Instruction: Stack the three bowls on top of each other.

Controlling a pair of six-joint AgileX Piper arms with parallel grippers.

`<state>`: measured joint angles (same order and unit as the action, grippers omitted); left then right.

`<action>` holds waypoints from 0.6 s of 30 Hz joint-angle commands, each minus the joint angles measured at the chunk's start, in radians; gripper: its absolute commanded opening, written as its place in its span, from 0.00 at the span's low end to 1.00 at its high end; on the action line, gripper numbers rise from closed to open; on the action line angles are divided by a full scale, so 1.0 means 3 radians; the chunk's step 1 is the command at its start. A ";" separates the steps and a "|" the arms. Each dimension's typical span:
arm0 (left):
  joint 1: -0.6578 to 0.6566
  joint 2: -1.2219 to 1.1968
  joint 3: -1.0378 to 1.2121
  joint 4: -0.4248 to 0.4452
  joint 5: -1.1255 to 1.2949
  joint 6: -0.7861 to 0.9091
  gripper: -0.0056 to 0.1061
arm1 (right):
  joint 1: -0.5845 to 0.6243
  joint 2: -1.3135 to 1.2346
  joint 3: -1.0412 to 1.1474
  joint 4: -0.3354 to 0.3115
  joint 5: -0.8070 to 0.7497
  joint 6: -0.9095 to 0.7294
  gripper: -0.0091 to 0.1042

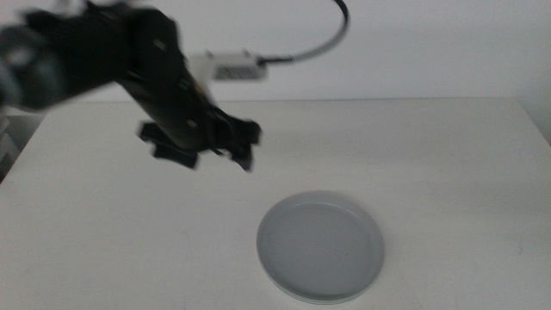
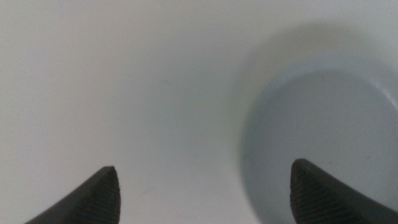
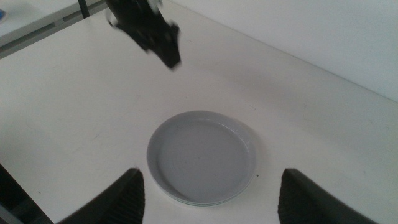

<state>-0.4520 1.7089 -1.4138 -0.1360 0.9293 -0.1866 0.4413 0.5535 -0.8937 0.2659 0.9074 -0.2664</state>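
A grey bowl (image 1: 321,247) sits on the white table, front centre. A paler rim (image 1: 320,300) shows under its near edge, so it rests on at least one other bowl. The mint green and white bowls are otherwise hidden beneath it. My left gripper (image 1: 207,151) hangs in the air behind and to the left of the stack, open and empty. It also shows in the right wrist view (image 3: 157,36). In the left wrist view the grey bowl (image 2: 323,118) lies beside the open left gripper (image 2: 205,186). My right gripper (image 3: 211,202) is partly open, off to the front right of the stack.
The white table (image 1: 448,164) runs to a pale wall at the back. A cable (image 1: 318,47) loops above the left arm. The table's left edge (image 1: 15,146) shows by the arm's base.
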 commanded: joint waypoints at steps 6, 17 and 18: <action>0.0112 -0.0882 -0.0100 0.0453 0.0160 -0.0206 0.98 | 0.0006 0.0024 -0.0110 0.0015 -0.0207 -0.0031 0.56; 0.0109 -0.1322 -0.0100 0.0925 0.0073 -0.0206 0.98 | 0.0006 0.0024 -0.0110 0.0015 -0.0210 -0.0031 0.56; 0.0109 -0.1343 -0.0100 0.0941 0.0068 -0.0206 0.98 | 0.0006 0.0024 -0.0110 0.0015 -0.0207 -0.0031 0.56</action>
<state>-0.4194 1.3468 -1.4138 0.1291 1.0033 -0.2345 0.4413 0.5535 -0.8937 0.2659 0.9074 -0.2664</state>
